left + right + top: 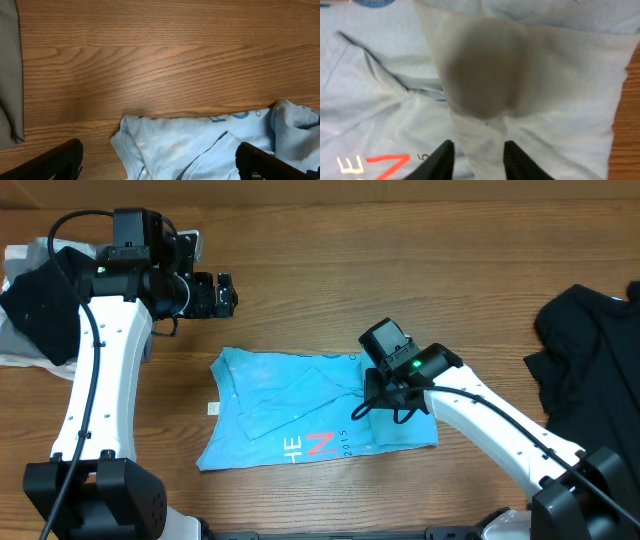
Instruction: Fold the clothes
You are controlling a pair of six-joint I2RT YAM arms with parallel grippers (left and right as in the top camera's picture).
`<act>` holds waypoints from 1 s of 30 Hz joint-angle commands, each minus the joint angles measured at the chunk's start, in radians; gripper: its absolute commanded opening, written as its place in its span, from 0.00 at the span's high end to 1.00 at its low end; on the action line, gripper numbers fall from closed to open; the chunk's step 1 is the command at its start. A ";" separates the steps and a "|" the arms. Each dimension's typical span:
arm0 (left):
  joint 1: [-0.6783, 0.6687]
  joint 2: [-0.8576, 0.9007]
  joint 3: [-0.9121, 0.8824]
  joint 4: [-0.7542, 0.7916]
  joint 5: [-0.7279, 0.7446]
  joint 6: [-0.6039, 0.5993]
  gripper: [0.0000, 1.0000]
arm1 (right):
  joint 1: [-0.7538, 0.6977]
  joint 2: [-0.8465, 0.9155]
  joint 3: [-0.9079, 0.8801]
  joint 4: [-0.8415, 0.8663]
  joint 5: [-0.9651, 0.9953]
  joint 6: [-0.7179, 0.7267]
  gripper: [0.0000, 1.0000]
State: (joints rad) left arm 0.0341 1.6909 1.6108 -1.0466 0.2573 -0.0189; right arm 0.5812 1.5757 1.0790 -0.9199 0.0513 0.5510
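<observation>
A light blue T-shirt point(290, 405) with "HEN 2015" print lies partly folded on the wooden table. My right gripper point(385, 395) hovers above its right part. In the right wrist view the fingers point(479, 160) are partly open above the shirt's fabric point(380, 90). My left gripper point(225, 293) hovers above the table just beyond the shirt's far left corner. Its fingers point(160, 160) are wide open and empty, with the shirt's collar edge point(200, 145) below them.
A black garment point(590, 345) lies heaped at the right edge. A black cloth on a pale pile point(40, 300) sits at the far left, and its grey edge shows in the left wrist view point(9, 75). A small white tag point(213, 408) lies left of the shirt.
</observation>
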 commanded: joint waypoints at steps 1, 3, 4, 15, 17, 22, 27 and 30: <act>-0.002 0.009 -0.007 0.003 -0.002 0.019 0.00 | -0.040 -0.005 0.071 -0.017 -0.004 0.002 0.67; -0.002 0.009 -0.007 0.003 -0.002 0.019 0.00 | -0.066 -0.005 0.084 -0.014 -0.012 -0.006 0.70; -0.002 0.009 -0.007 0.003 -0.002 0.019 0.00 | -0.076 -0.005 0.084 -0.005 -0.024 -0.023 0.74; -0.002 0.009 -0.007 0.005 -0.002 0.019 0.00 | -0.109 0.021 -0.011 0.133 -0.260 -0.114 0.96; -0.002 0.009 -0.007 0.005 -0.002 0.019 0.00 | -0.109 0.044 -0.026 0.174 -0.259 -0.114 0.96; -0.002 0.009 -0.007 0.003 -0.002 0.019 0.00 | -0.119 0.168 -0.025 0.266 -0.288 -0.127 0.96; -0.002 0.009 -0.007 -0.001 -0.002 0.019 0.00 | -0.191 0.209 -0.008 0.268 -0.367 -0.166 0.96; -0.002 0.009 -0.007 -0.003 -0.002 0.019 0.00 | -0.253 0.205 0.023 0.223 -0.367 -0.166 0.96</act>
State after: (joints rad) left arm 0.0341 1.6909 1.6108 -1.0470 0.2573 -0.0189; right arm 0.3859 1.7939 1.0649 -0.6632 -0.2913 0.4049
